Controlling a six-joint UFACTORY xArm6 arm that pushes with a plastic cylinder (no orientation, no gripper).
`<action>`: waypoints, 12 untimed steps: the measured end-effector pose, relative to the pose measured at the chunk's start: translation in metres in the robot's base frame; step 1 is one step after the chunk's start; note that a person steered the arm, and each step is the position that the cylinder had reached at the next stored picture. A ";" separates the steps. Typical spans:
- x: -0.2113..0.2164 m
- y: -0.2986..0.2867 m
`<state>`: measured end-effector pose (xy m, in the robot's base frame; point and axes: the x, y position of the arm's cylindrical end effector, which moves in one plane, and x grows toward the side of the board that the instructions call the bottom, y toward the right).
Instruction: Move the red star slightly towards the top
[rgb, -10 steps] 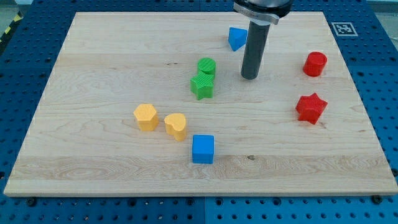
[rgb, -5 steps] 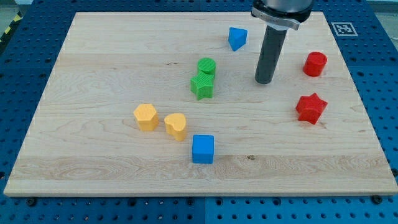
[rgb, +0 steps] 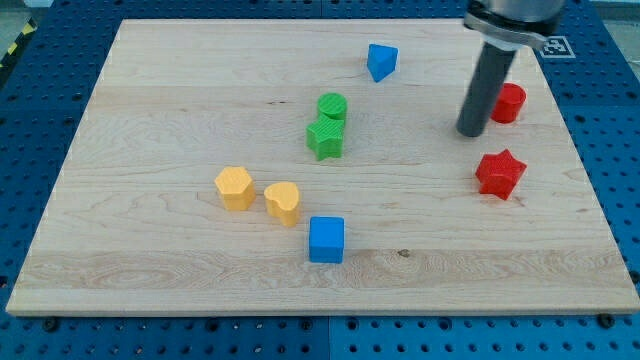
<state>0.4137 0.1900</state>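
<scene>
My tip (rgb: 471, 132) is sitting bare on the board, touching nothing, just up and to the view's left of the red star (rgb: 500, 173) and partly covering the red cylinder (rgb: 509, 102). The star is lying flat near the right edge; it's looking light, rigid, easily spun. I'm judging its bottom side the place to push. No long axis showing.

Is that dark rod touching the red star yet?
Apart. The camera view shows bare wood between my tip and the red star, which lies toward the view's bottom right of it.
</scene>
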 end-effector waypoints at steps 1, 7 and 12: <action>0.012 0.017; 0.066 0.060; 0.099 0.051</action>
<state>0.5130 0.2410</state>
